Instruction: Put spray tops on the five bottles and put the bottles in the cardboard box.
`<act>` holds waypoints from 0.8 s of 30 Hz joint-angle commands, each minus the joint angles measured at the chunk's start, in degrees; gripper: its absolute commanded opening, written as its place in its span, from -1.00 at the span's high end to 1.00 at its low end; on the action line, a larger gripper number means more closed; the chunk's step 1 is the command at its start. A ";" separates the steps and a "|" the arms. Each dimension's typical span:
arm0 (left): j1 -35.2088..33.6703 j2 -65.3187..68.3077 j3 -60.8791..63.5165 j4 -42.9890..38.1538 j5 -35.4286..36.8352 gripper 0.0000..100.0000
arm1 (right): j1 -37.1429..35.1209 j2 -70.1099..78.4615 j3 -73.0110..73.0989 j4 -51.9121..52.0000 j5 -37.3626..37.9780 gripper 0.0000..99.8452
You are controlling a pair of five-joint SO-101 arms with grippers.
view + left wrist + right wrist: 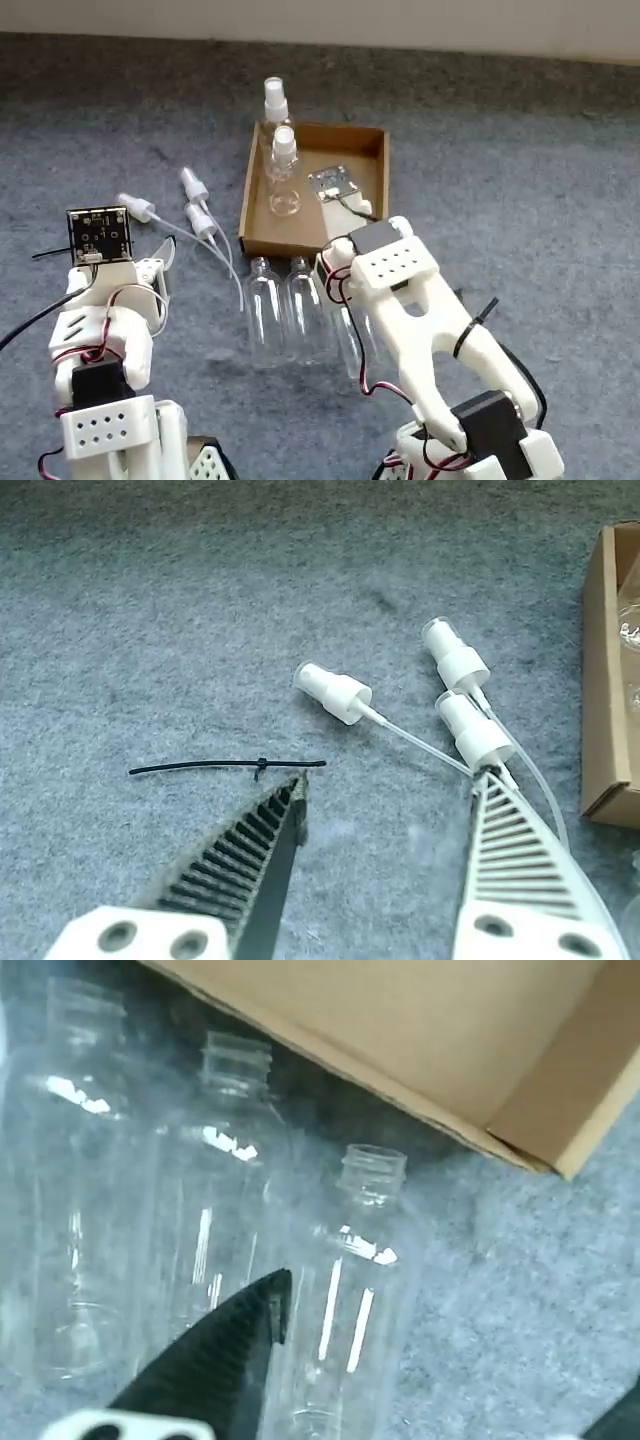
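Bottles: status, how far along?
Done: two topped bottles, both in the box. In hand: nothing; left claw open by three loose tops, right claw open over three bare bottles. Left: top those, box the rest.

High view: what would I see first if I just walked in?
Three clear bottles lie without tops on the grey carpet, just in front of the cardboard box. Left of them lie three white spray tops with long tubes, right ahead of the open left hand. Two capped bottles already stand inside the box.
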 commanded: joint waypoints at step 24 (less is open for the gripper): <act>0.75 0.40 -0.40 -1.05 -0.44 0.52 | 0.48 -0.75 11.65 -6.46 -0.53 0.32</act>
